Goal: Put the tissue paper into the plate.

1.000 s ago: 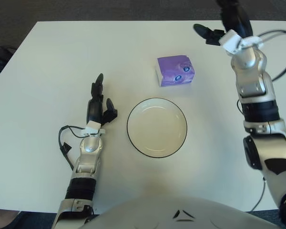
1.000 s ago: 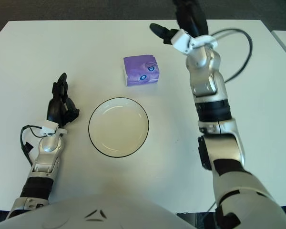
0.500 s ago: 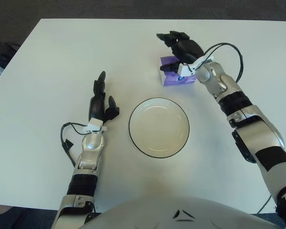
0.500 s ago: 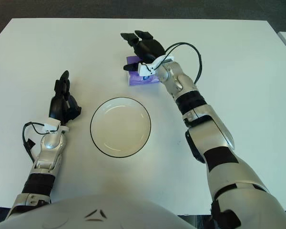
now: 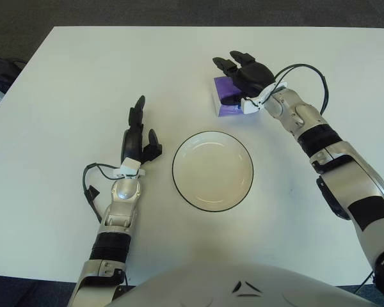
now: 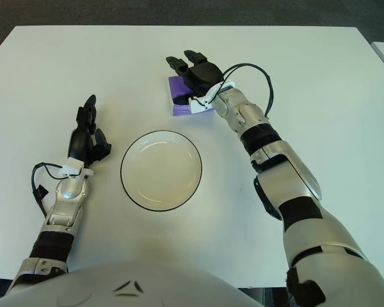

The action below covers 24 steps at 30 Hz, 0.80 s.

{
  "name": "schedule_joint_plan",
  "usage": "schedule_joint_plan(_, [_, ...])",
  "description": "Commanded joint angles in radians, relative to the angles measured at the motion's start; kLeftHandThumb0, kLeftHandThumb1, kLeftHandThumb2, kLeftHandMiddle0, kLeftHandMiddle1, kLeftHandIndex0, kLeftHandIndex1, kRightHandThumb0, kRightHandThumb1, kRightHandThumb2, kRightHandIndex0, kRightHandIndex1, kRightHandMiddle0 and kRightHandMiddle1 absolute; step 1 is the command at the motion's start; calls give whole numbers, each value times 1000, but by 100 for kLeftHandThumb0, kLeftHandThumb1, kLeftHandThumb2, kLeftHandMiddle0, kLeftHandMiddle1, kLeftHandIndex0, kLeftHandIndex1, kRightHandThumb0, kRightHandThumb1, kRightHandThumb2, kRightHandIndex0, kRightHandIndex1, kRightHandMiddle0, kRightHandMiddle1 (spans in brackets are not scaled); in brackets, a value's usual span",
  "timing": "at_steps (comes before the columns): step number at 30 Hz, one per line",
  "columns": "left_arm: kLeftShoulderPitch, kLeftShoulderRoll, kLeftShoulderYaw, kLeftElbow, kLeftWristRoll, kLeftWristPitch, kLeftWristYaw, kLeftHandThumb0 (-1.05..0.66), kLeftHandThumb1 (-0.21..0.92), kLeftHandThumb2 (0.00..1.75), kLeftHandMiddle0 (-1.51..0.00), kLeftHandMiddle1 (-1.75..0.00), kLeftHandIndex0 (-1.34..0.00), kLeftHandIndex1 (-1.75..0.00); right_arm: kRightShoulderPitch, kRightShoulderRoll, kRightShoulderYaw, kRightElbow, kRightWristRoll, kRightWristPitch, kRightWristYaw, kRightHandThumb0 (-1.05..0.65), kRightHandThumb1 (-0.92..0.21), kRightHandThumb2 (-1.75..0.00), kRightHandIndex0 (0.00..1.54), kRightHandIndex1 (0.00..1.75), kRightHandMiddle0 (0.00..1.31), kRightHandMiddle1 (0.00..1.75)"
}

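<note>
The tissue paper is a purple pack (image 5: 224,106) lying on the white table, beyond the plate. The plate (image 5: 175,171) is white with a dark rim and holds nothing, at the table's middle. My right hand (image 5: 234,62) lies over the top of the pack with its fingers spread past the pack's far edge, covering most of it; the fingers are not closed round it. My left hand (image 5: 138,135) rests on the table to the left of the plate, fingers relaxed and holding nothing.
The white table (image 5: 64,83) spreads widely around the plate and pack. A black cable (image 5: 304,69) loops off my right wrist above the table. Dark floor lies past the far edge.
My right hand has swung in from the far right down onto the tissue pack and now sits lower over it. The pack, plate and left hand have not moved.
</note>
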Motion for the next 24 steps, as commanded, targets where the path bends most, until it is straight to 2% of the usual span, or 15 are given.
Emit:
schedule_joint_plan(1, [93, -24, -24, 148, 19, 14, 10, -70, 92, 107, -14, -1, 0, -38, -45, -9, 31, 37, -36, -3, 7, -105, -92, -64, 0, 0, 0, 0])
schedule_joint_plan(10, [95, -28, -25, 149, 16, 15, 12, -70, 92, 107, -14, -1, 0, -36, -99, 6, 58, 137, -37, -16, 17, -105, -92, -66, 0, 0, 0, 0])
schedule_joint_plan(24, [97, -38, -19, 141, 5, 42, 13, -69, 92, 105, -14, -1, 0, -42, -177, 50, 69, 332, -28, 31, -10, -105, -92, -56, 0, 0, 0, 0])
